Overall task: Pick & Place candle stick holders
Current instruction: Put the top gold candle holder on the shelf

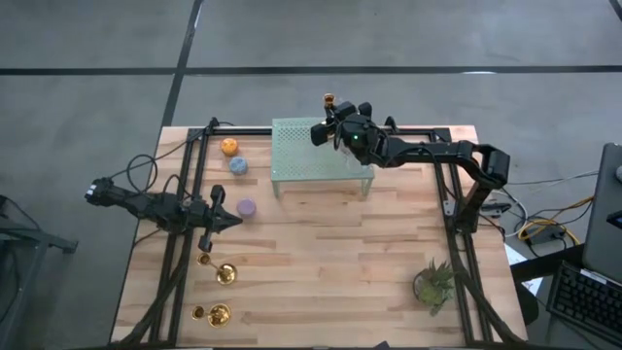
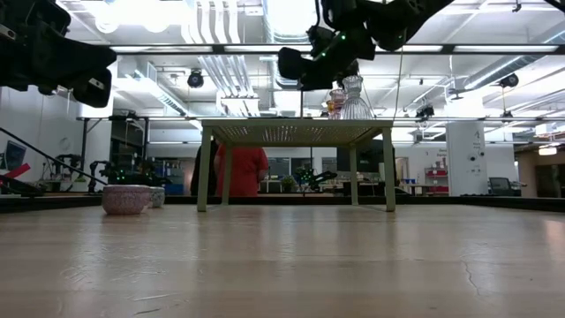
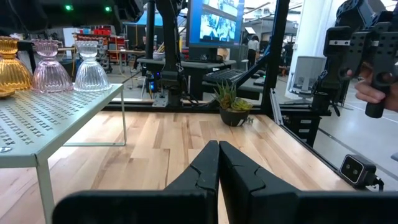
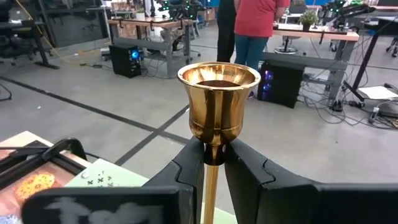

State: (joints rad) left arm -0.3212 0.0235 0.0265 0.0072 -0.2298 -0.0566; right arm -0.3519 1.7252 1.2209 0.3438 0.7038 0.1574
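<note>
Shiny gold holder (image 4: 218,99), pale green perforated rack (image 1: 321,148), amber (image 3: 12,65), pink (image 3: 52,67) and seemingly clear cups (image 3: 91,67)

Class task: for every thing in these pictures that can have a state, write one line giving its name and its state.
right gripper: shut on gold holder, above the rack
gold holder: upright, held by its stem
left gripper: shut, holding nothing
rack: standing on the table
amber, pink and clear holders: standing in a row on the rack
two gold holders: standing upright on the table
purple cup: resting on the table
plant: upright
</note>
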